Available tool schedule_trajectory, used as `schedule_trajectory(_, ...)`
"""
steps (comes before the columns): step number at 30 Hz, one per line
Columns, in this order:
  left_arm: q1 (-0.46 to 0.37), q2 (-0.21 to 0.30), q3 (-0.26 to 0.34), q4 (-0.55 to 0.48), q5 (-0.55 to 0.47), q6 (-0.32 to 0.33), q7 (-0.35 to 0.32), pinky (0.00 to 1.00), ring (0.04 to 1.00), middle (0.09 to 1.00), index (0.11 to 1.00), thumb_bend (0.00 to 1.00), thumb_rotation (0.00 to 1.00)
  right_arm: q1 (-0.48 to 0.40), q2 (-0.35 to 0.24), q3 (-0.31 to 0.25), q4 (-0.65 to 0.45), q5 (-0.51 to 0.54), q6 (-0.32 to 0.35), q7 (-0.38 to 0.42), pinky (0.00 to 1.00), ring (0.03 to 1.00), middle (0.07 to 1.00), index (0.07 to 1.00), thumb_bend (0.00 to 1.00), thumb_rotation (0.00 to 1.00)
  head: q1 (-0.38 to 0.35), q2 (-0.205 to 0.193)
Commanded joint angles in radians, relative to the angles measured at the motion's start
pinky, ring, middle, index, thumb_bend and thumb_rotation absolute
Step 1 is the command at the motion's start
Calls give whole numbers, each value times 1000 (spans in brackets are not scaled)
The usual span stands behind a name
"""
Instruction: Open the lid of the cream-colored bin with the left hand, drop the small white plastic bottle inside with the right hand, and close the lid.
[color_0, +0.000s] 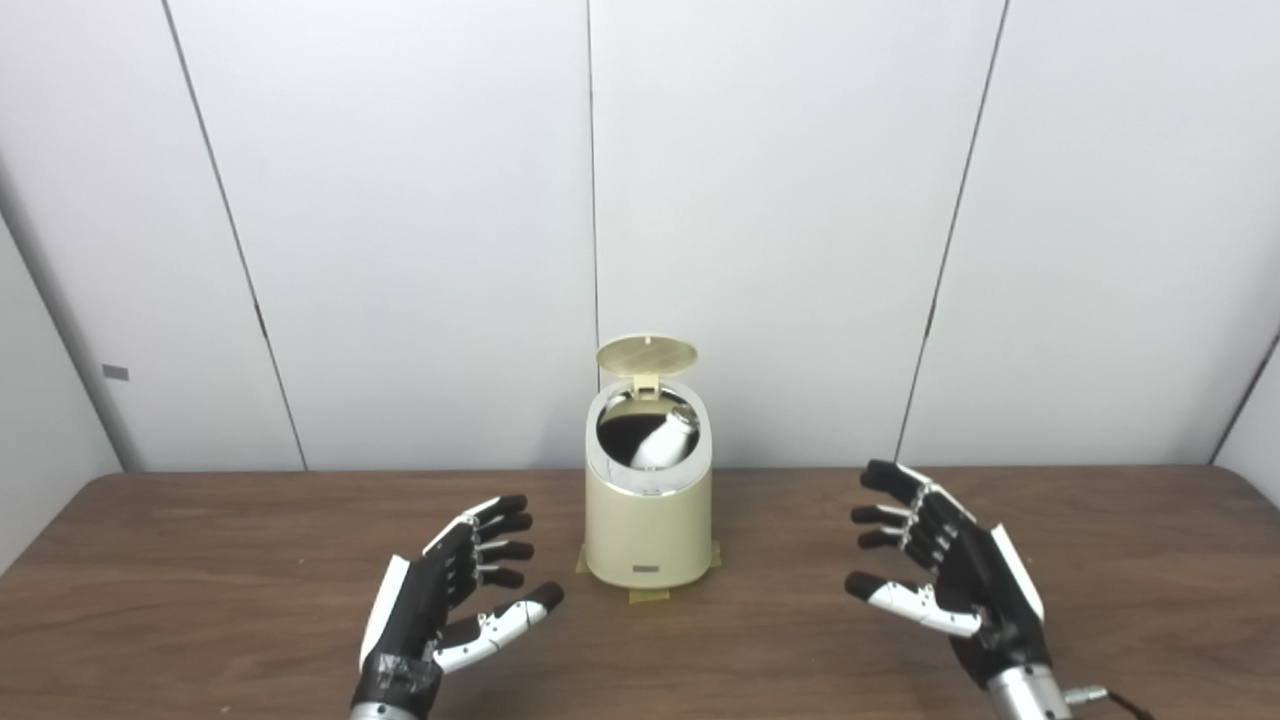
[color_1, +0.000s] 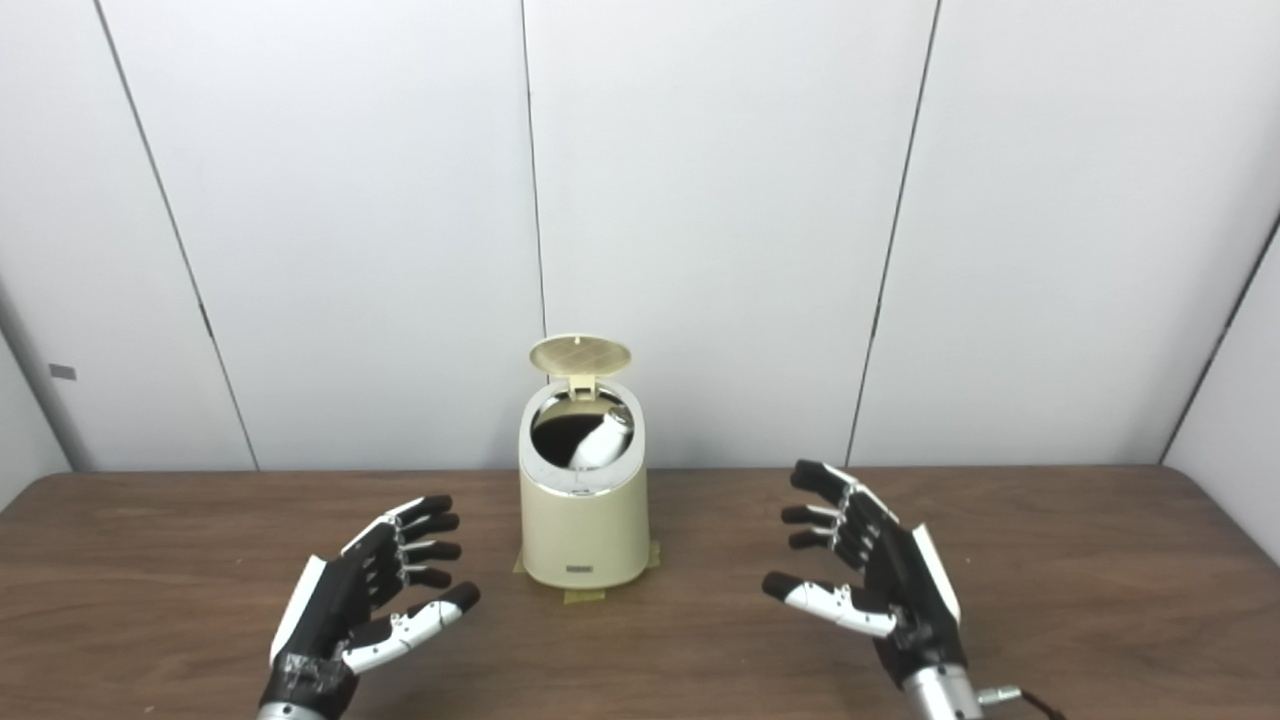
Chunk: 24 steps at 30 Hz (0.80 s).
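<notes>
Nearest you, the broad dark-brown wood-grain table runs the full width of the scene, matte and flat, under plain white wall panels at the far side.

Above it, your two black-and-white robot hands hover near the near edge. Your left hand hovers near and left of the bin, palm turned inward, fingers spread and holding nothing. Your right hand mirrors it on the right, well apart from the bin, likewise spread and empty. Both look held clear of the bin, which suggests the drop is done.

Between them, a little farther off, stands the cream-colored oval plastic bin, smooth-sided with a glossy white rim. Yellowish tape tabs at its foot seem meant to keep it from sliding when you press on it.

Its round cream lid stands upright on the far hinge, ribbed underside facing you.

Inside the opening, the small white plastic bottle lies tilted against the shiny inner wall. Closing the lid appears to be what remains for you.
</notes>
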<state>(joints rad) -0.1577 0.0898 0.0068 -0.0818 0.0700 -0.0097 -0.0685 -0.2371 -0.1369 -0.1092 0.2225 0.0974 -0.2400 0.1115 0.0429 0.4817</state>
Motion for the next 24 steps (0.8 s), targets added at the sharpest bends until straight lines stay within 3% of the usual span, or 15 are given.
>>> schedule_trajectory(1,-52,6,3,-30,12,-14,16,696,821,843,874,753,249,-32,6,-3,-14,34,-68,8,593,741,841,840,812,330,7,-2)
schedule_trajectory(6,-96,28,-1,-23,22,-5,4,756,897,915,923,816,347,-22,22,3,4,70,-93,26,564,735,837,842,827,369,11,-5)
schedule_trajectory(11,-214,71,-19,23,51,16,-21,789,931,956,961,900,430,-30,22,4,11,65,-98,21,555,722,826,833,837,389,10,-13)
schedule_trajectory(18,-409,103,-57,120,85,64,-44,823,951,966,977,963,436,-17,34,19,-37,61,-78,21,526,690,801,785,805,346,4,-19)
schedule_trajectory(24,-556,116,-94,271,140,28,-44,884,984,983,991,982,427,-9,38,27,-62,35,-62,2,518,696,806,783,833,375,-6,-21)
